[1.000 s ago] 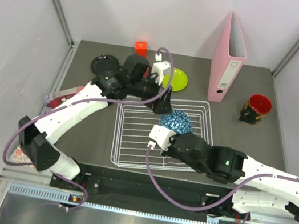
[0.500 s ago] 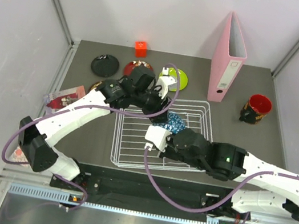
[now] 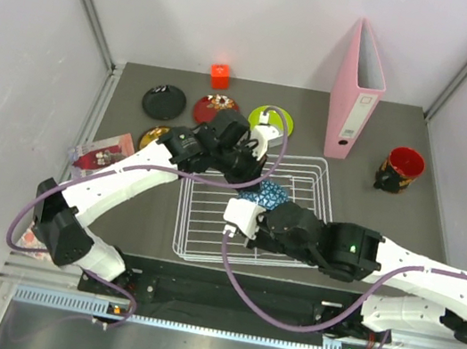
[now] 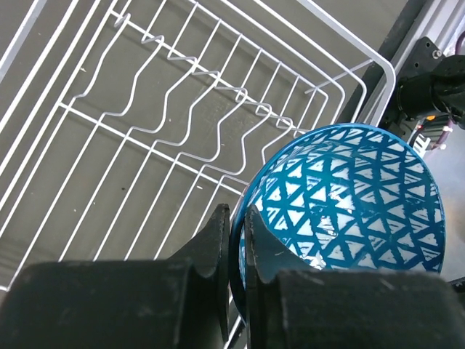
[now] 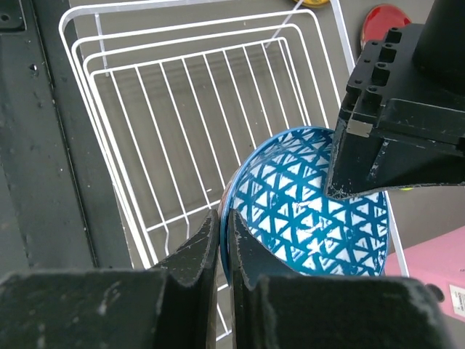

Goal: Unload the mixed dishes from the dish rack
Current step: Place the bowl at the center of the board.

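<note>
On the grey table (image 3: 120,200) we see the bowl (image 4: 349,196) over the rack (image 3: 198,222), mostly hidden from above. The left gripper (image 4: 236,240) and the right gripper (image 5: 224,240) each pinch its rim. We can't read the binder (image 3: 357,88) label.

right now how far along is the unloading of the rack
Done: the black plate, red plate, green plate, gold plate and cup sit on the table outside the rack. In hand: the left gripper and right gripper each pinch the rim of the bowl over the rack. Left: setting that bowl, the only dish there, on the table.
</note>
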`<action>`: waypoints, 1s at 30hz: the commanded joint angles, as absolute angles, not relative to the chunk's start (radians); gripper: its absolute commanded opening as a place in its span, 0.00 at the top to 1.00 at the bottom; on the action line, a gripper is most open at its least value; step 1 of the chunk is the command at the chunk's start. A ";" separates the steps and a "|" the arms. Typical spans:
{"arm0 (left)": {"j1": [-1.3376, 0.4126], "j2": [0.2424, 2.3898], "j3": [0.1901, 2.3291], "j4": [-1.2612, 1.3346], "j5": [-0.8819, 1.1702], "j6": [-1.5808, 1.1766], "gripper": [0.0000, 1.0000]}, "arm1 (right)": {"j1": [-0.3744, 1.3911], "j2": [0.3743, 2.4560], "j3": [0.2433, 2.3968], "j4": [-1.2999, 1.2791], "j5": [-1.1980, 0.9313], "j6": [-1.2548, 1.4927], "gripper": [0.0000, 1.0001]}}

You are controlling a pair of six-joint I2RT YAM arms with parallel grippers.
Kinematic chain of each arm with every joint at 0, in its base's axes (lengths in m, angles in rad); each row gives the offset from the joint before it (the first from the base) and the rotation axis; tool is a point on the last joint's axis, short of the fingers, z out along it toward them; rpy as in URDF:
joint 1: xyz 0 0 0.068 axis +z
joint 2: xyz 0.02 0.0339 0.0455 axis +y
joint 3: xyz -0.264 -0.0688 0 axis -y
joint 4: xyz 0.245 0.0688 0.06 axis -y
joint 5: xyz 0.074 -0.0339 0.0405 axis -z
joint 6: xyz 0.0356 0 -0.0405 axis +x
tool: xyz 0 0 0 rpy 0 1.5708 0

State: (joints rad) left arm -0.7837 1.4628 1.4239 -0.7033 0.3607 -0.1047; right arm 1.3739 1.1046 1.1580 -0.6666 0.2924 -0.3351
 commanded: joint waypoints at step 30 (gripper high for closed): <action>-0.405 1.656 1.537 -0.367 -0.035 -0.541 1.00 | 1.379 0.715 0.882 -0.104 1.031 0.196 0.00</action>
